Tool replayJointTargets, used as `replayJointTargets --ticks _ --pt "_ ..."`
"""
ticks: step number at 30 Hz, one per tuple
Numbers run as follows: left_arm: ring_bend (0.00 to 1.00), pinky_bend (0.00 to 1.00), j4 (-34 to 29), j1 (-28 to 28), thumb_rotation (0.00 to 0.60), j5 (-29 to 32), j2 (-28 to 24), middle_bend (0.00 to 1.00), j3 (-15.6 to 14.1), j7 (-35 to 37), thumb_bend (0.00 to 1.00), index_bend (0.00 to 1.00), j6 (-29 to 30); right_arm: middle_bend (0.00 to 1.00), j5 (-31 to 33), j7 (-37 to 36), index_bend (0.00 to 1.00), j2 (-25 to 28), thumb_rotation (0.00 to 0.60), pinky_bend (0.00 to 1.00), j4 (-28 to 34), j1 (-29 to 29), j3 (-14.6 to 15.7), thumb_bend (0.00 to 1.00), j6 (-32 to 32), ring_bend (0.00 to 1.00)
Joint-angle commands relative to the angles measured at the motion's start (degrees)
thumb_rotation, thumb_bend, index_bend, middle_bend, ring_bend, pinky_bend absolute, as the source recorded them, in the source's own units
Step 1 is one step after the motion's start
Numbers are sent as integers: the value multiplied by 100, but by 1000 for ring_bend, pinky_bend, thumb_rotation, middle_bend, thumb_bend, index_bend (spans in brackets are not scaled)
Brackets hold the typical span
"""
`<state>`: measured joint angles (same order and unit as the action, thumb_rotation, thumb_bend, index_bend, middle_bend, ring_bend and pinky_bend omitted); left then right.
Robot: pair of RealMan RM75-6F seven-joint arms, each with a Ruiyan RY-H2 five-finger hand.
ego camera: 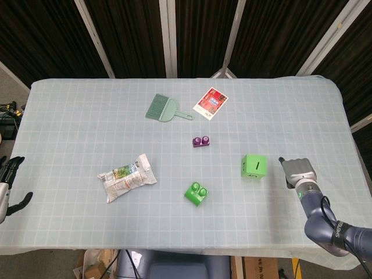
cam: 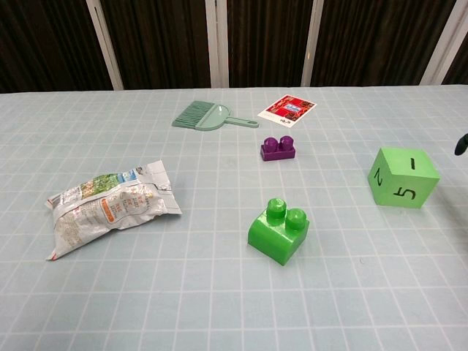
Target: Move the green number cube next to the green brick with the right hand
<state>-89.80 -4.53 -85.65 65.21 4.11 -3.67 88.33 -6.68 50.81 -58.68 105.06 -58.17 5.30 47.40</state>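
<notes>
The green number cube (ego camera: 254, 166) stands on the table right of centre, and the chest view shows its faces 2, 5 and a dash (cam: 403, 178). The green two-stud brick (ego camera: 196, 193) (cam: 278, 231) lies to its front left, about a cube's width away. My right hand (ego camera: 296, 171) hovers just right of the cube without touching it, thumb toward it, holding nothing. In the chest view only a dark fingertip (cam: 461, 143) of it shows at the right edge. My left hand (ego camera: 9, 187) hangs off the table's left edge, fingers apart and empty.
A purple brick (ego camera: 201, 141) lies behind the green brick. There is a crumpled snack bag (ego camera: 126, 177) at the left, and a green hand brush (ego camera: 165, 108) and a red card (ego camera: 210, 102) at the back. The table's right edge (ego camera: 359, 168) is close to my right hand.
</notes>
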Motion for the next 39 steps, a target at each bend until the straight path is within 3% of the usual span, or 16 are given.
replayJointTargets --ticks 1,39 --pt "51 164 4 -4 600 12 3 96 3 -6 337 102 -13 840 41 -4 103 -61 600 741 -45 -63 50 795 -8 840" --pt "51 164 34 -53 600 90 44 95 19 -90 337 102 -100 840 612 110 104 -746 600 741 -142 -975 322 795 182 840"
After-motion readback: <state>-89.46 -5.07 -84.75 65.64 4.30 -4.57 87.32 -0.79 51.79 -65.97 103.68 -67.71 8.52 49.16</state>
